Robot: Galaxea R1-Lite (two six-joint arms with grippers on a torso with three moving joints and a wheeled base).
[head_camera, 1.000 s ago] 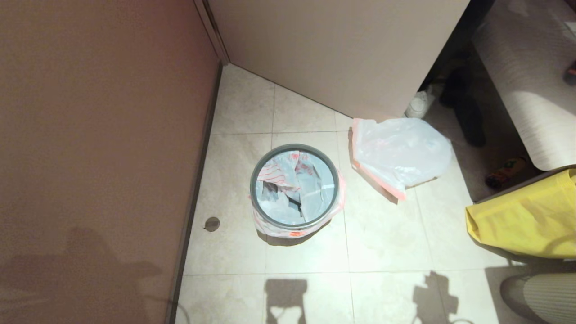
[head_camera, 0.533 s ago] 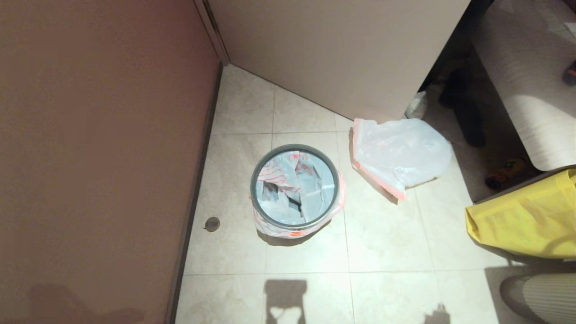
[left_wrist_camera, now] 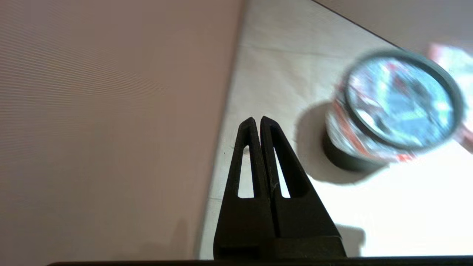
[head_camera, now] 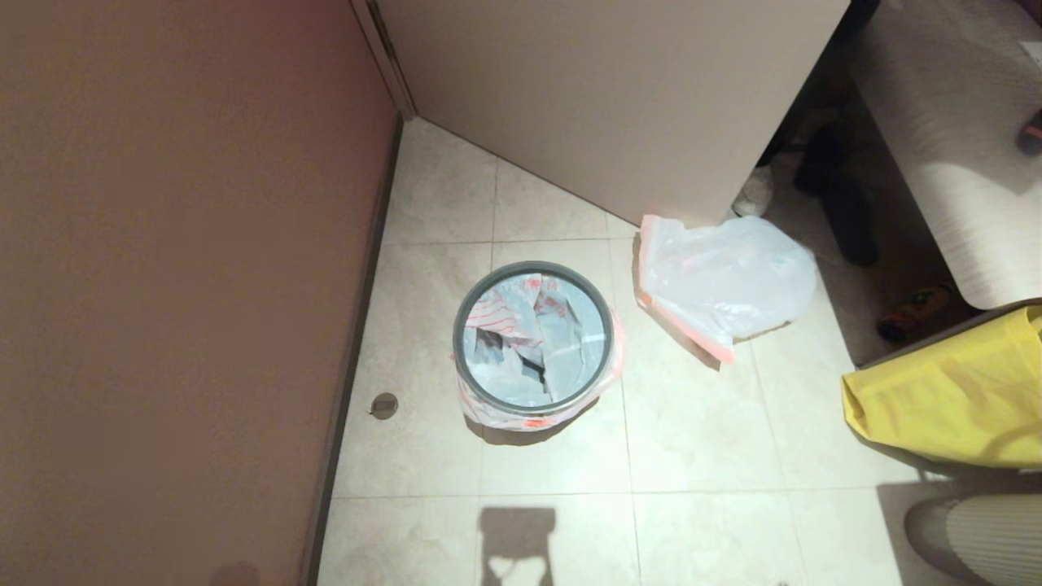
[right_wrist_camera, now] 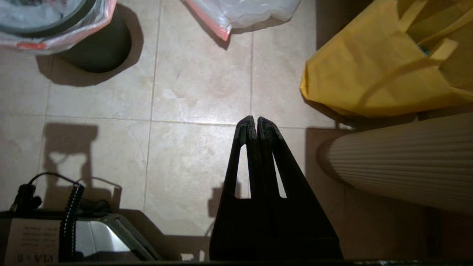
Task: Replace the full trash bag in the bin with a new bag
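The bin (head_camera: 533, 338) is sitting mid-frame, the new bag (head_camera: 521, 325) lining it; the full trash bag (head_camera: 724, 277) is lying upper right. Left gripper (left_wrist_camera: 257, 120) and right gripper (right_wrist_camera: 252, 120) are hanging clenched, empty, over bare floor tiles (head_camera: 700, 431).

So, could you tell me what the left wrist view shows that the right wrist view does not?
Only the left wrist view shows the shut left gripper and the brown wall. Only the right wrist view shows the shut right gripper and yellow fabric bag. Both show the bin and tiled floor.
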